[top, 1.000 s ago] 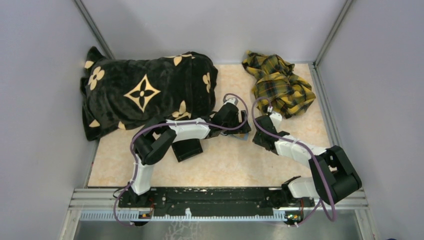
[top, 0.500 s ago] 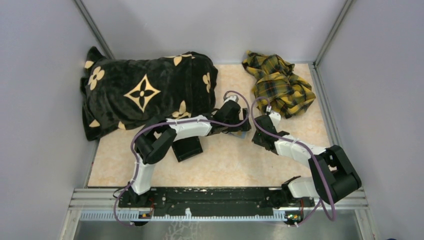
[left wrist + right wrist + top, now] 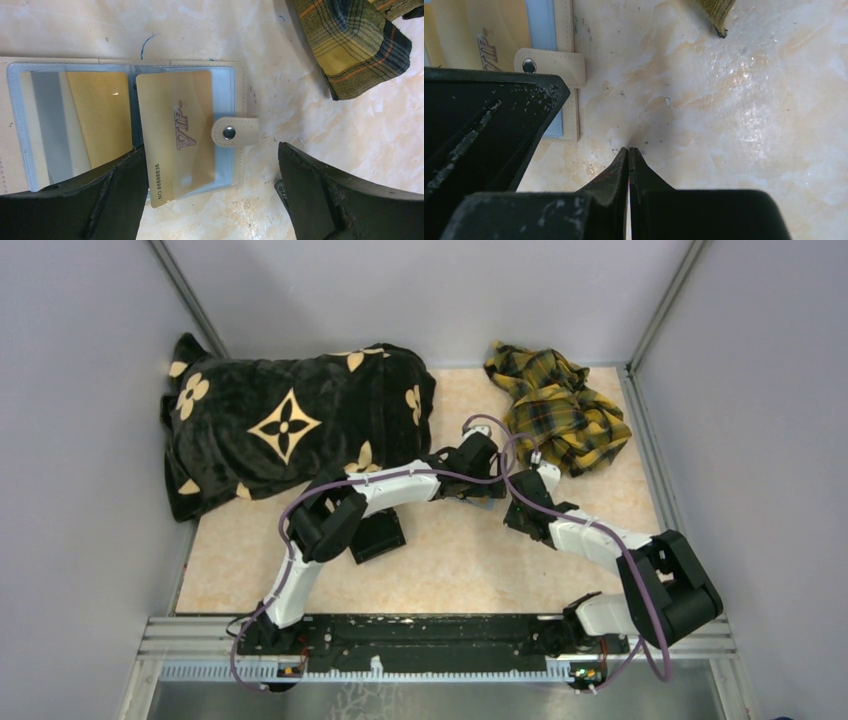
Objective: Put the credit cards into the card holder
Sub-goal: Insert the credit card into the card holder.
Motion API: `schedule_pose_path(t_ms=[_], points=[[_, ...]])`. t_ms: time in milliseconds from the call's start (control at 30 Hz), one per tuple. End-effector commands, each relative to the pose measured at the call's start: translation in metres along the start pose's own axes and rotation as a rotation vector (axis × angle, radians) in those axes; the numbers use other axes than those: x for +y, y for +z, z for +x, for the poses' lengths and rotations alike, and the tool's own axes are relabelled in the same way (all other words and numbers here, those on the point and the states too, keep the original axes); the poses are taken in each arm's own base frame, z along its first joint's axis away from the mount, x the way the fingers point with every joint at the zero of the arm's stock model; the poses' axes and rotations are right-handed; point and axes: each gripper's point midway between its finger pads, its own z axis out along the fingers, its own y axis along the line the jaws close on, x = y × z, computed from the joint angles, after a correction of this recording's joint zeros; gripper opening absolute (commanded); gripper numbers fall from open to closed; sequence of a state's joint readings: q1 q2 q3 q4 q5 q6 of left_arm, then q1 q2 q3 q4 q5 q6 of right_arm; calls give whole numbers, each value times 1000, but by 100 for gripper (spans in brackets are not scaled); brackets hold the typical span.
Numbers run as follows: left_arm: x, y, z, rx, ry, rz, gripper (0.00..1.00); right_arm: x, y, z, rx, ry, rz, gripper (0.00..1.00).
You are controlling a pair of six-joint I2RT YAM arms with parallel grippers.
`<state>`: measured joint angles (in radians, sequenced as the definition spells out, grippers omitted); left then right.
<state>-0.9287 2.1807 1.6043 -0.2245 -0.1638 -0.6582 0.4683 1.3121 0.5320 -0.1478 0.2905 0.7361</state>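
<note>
The tan card holder lies open on the table, its snap tab folded over the right page. A gold VIP credit card rests on the right clear pocket, and its near corner sticks out past the edge. Another gold card sits in the left pocket. My left gripper hangs open above the holder, its fingers apart either side of the VIP card, holding nothing. My right gripper is shut and empty, with its tips on the table just right of the holder.
A black tray lies under the left forearm. A black blanket with gold flowers covers the back left. A crumpled yellow plaid cloth lies at the back right, close to the holder. Grey walls close in three sides.
My left arm has stretched further right and away, bringing its gripper over the holder, and its jaws have widened fully. The right arm has not moved.
</note>
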Motion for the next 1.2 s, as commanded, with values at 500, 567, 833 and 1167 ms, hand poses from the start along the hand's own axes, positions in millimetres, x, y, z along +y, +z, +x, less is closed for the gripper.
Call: schedule_pose_path(t_ms=[500,567,833,1167], points=[[9,-28,35,78,80,50,97,24,-6,-29,-78,9,-75,0],[4,-28,39,96,70,81,98,25,-8,-29,-80,7,-82,0],[-1,-39,42,97,30,129,99,33,-12,-34,-105,-23,-112,4],[6,-62,28,5,-161,279,93,38,-17,-36,-118,-26,-146,29]])
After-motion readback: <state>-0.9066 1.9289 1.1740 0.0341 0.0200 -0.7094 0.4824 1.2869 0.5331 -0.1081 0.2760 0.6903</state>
